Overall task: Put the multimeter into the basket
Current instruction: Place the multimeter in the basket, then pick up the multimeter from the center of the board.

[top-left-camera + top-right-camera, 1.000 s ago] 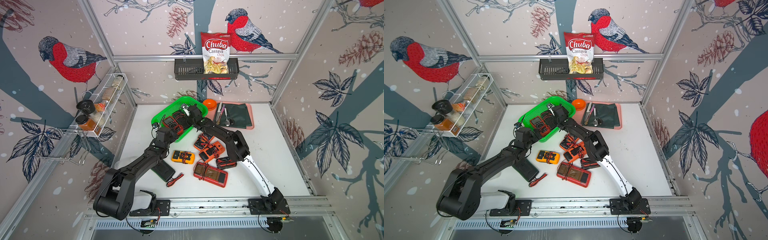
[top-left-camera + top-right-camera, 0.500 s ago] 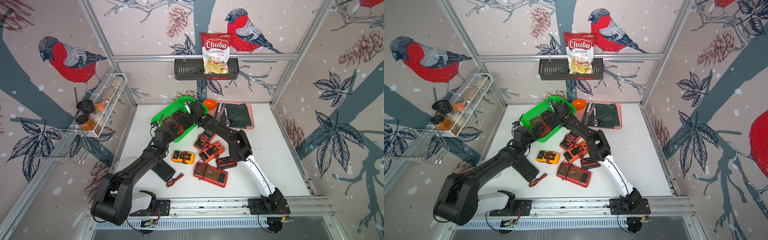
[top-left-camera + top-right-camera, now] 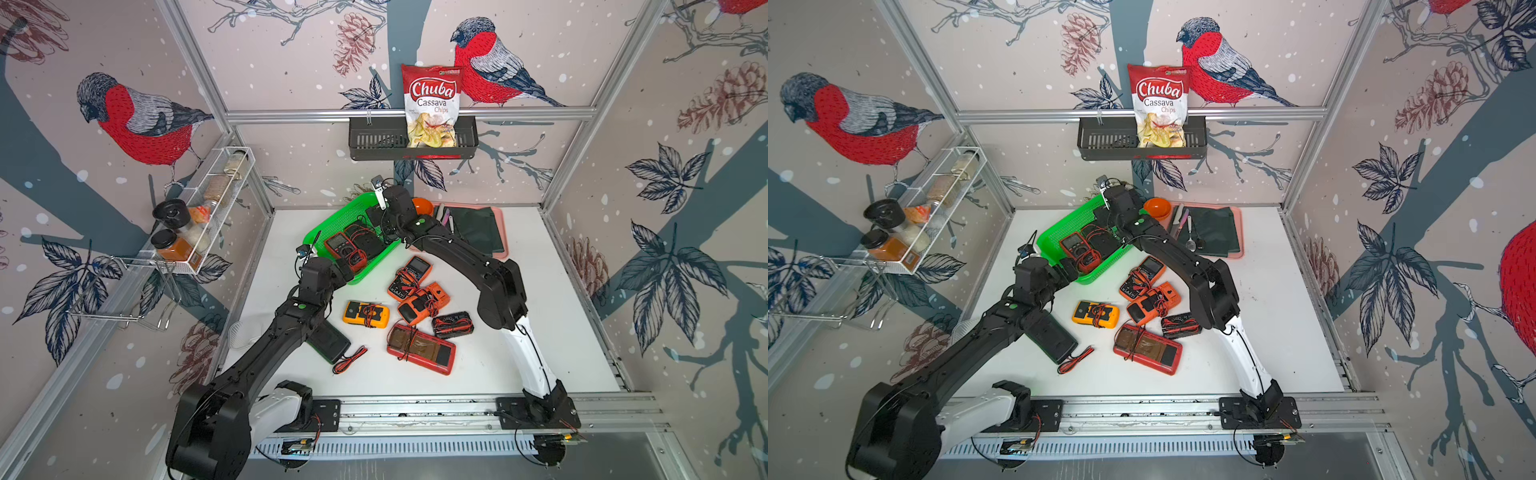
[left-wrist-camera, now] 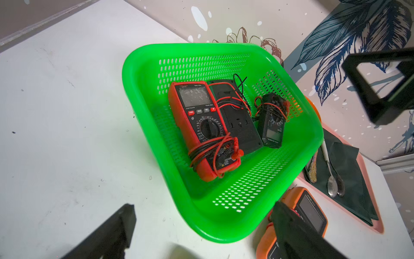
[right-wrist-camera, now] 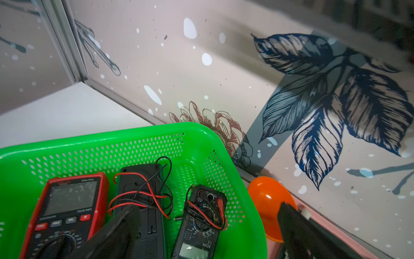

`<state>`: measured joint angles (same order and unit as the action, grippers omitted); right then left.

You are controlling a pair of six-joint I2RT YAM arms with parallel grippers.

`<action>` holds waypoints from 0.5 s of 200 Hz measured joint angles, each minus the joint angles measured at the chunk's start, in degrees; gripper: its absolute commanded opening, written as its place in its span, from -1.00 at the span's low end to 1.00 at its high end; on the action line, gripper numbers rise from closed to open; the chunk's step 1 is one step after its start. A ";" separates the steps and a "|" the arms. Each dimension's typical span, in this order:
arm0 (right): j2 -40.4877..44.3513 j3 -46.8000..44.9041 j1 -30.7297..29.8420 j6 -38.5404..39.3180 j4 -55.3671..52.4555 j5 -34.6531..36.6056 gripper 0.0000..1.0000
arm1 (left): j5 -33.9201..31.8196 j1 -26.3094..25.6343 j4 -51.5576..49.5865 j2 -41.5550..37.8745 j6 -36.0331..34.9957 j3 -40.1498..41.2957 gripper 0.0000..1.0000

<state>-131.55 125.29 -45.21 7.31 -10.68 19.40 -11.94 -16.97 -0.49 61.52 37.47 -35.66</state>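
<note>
Lying in bright green perforated plastic basket (image 4: 224, 48): small black lead-wrapped multimeter (image 5: 201, 222). Hovering, jaws spread, holding nothing: right gripper (image 5: 209, 209), left gripper (image 4: 203, 207).

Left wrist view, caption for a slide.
Open left claw facing green basket holding red multimeter, face-down black meter, small black meter.

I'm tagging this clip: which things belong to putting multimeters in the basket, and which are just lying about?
Job: bright green perforated plastic basket; chunky red multimeter and small black multimeter inside it; yellow multimeter and flat red multimeter outside it.
Lying about: red chips bag, black slotted wall shelf, white wire rack, orange bowl, pink tray.
</note>
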 measured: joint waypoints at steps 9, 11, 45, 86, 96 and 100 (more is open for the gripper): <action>2.73 -2.97 0.11 -2.08 -0.37 -0.28 0.99 | 0.24 0.00 -1.16 -1.38 0.00 0.90 0.96; 3.23 -3.54 0.17 -2.45 -0.31 -0.44 0.99 | 0.44 0.00 -1.51 -1.68 0.02 1.09 0.96; 14.67 -18.80 0.66 -9.51 -0.15 -2.60 0.99 | 3.74 -0.02 -5.77 -6.75 1.62 5.49 0.96; 27.30 -35.78 0.74 -16.52 0.92 -4.44 0.99 | 7.26 -2.64 -10.08 -10.75 7.34 9.16 0.96; 29.88 -38.86 1.22 -18.12 1.31 -4.66 0.99 | 7.23 -4.63 -10.97 -10.91 9.55 9.27 0.96; 30.86 -40.09 1.51 -18.69 1.57 -4.79 0.99 | 6.86 -5.60 -11.26 -10.88 10.58 9.27 0.96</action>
<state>-100.68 85.21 -43.70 -11.38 -9.10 14.61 -5.08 -22.57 -11.75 50.63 48.05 -26.39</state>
